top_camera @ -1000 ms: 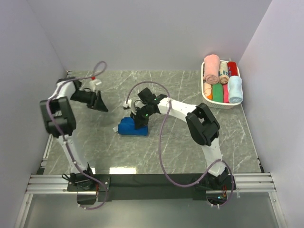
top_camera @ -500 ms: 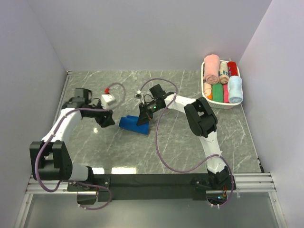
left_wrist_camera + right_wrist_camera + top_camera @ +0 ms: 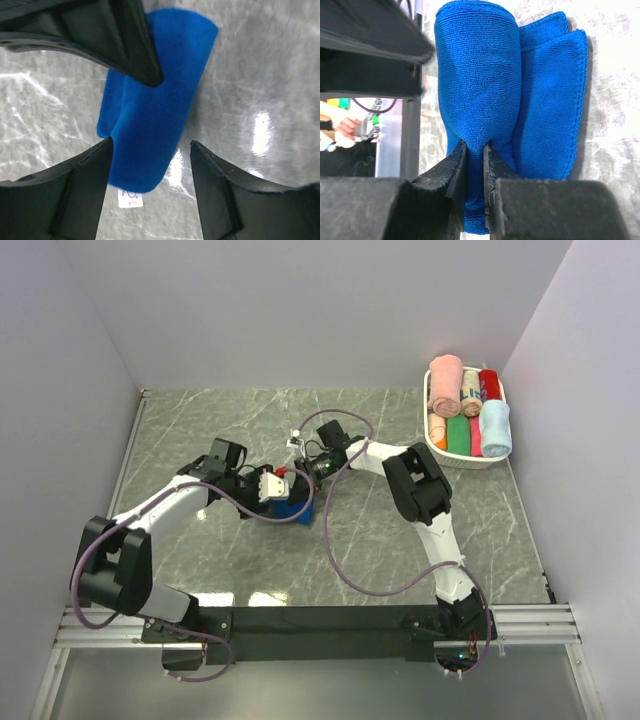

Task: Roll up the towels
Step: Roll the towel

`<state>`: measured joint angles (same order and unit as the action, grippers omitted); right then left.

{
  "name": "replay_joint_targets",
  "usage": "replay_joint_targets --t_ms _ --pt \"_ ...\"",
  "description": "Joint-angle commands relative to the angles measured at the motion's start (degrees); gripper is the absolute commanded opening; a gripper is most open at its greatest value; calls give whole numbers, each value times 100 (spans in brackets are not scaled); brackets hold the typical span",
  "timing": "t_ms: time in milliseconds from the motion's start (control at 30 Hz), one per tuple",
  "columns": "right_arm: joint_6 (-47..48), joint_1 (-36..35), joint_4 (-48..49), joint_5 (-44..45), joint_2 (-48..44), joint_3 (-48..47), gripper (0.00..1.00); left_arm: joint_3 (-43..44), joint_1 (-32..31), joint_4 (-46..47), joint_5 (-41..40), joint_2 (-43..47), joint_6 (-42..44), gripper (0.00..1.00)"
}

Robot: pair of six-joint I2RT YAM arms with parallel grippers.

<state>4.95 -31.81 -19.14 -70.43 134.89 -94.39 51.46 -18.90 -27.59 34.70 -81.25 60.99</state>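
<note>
Top view: the royal blue towel (image 3: 293, 510) lies rolled on the counter (image 3: 200, 430), beneath the left tool (image 3: 282, 495) and right tool (image 3: 305, 488); the pale blue towel (image 3: 495, 428) sits rolled in the basket (image 3: 437, 445), far to the right tool's right.
Left wrist: fingers (image 3: 85, 185) spread open, with the roll between and beyond them.
Right wrist: fingers (image 3: 447, 175) nearly closed, pinching the roll's near end.
</note>
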Motion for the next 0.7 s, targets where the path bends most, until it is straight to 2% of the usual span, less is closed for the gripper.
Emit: replay_joint_targets --t_ms 0,133,233,267,333,400,433,467,533,567,667 --pt "103 17 -363 469 494 35 0 -145 -105 211 -103 -302 781 68" --pt "85 61 -388 460 573 -9 0 -215 -298 114 -305 -575 1098 66" --pt "-37 87 -407 434 635 -115 0 -216 -439 -61 -472 -795 1275 58" --pt "-90 105 -398 434 635 -123 3 -198 -474 -158 -499 -848 1310 49" --pt "-222 131 -407 451 618 -202 9 -137 -545 -412 -569 -1015 1441 38" --pt "-266 158 -494 530 565 -299 20 -31 -563 -843 -604 -1129 1424 25" --pt "-301 167 -512 583 495 -317 25 4 -563 -1001 -639 -1156 1416 23" --pt "-337 184 -538 653 451 -352 35 22 -563 -1281 -675 -1173 1424 20" --pt "-407 272 -670 925 285 -518 48 39 -571 -1572 -745 -1244 1389 16" --pt "-390 307 -853 996 205 -563 62 100 -571 -1730 -815 -1287 1372 13" --pt "-434 535 -881 1286 -392 -405 80 250 -571 -2389 -886 -1437 1126 11"
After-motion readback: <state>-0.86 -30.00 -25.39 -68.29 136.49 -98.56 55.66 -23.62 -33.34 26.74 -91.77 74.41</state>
